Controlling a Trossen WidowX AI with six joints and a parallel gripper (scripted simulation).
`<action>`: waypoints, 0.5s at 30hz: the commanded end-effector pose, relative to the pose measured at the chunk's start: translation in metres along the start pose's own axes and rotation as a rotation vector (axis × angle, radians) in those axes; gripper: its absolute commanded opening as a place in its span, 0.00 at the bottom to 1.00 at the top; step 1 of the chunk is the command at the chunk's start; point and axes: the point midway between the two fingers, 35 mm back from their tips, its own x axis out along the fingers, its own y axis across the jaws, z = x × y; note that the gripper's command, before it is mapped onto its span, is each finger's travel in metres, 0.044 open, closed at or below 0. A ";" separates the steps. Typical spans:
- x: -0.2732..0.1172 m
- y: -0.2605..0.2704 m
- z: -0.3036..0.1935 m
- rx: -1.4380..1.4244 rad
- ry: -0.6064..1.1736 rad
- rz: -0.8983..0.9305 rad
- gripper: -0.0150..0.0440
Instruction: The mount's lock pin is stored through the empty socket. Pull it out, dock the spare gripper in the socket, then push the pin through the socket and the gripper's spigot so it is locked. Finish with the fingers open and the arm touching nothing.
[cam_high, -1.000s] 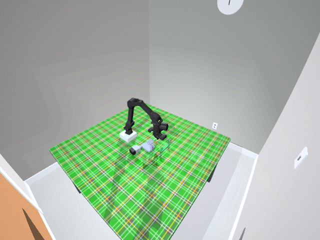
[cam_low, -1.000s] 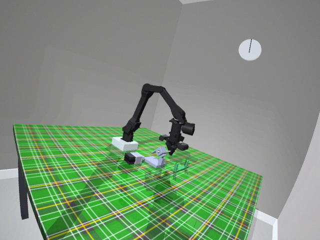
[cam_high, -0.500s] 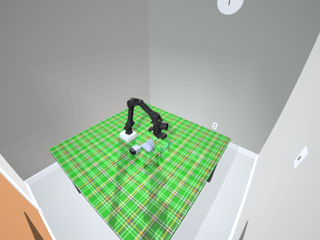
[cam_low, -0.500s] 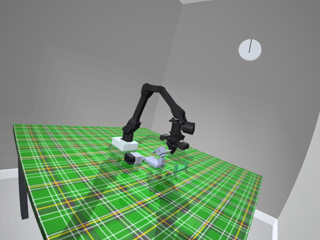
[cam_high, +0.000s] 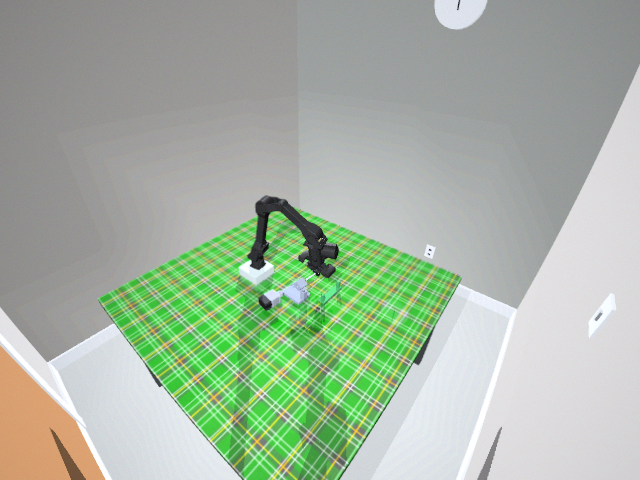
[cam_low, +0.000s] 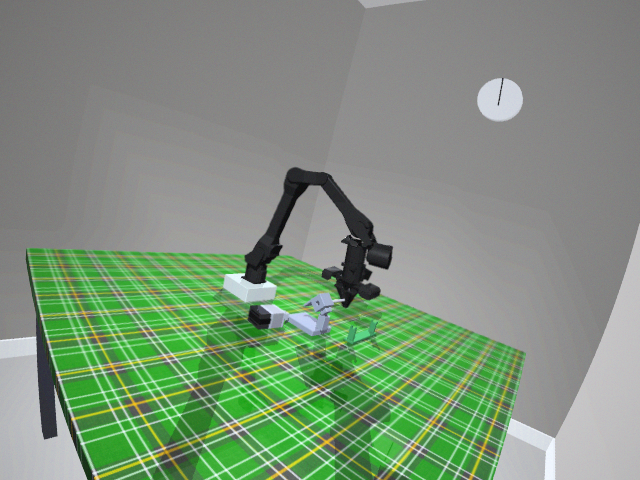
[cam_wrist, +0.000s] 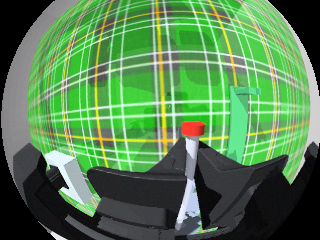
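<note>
My gripper (cam_high: 317, 272) (cam_low: 346, 301) (cam_wrist: 186, 142) is shut on the lock pin. The lock pin (cam_low: 338, 300) (cam_wrist: 193, 129) has a white shaft and a red head, which stands out past the fingertips in the wrist view. The shaft runs from the fingers towards the raised socket (cam_low: 321, 302) of the lavender mount (cam_high: 294, 293) (cam_low: 307, 323); whether its far end is still inside is hidden. The spare gripper (cam_high: 271, 298) (cam_low: 275, 316), pale with a black end, lies on the far side of the mount from my fingers, near the arm's base.
A green holder (cam_high: 329, 295) (cam_low: 363, 336) (cam_wrist: 239, 120) with two uprights stands close beside my fingers. The white arm base (cam_high: 256, 271) (cam_low: 249, 289) is behind the mount and spare gripper. A pale block (cam_wrist: 72, 175) shows at the wrist view's left. Everything stands on a plaid-covered table (cam_high: 289, 387) (cam_low: 258, 413).
</note>
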 end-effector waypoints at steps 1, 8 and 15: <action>-0.002 -0.002 0.005 0.002 -0.007 -0.003 0.25; -0.001 -0.002 0.008 0.004 -0.006 0.004 0.25; -0.001 -0.003 0.013 0.006 -0.005 0.013 0.25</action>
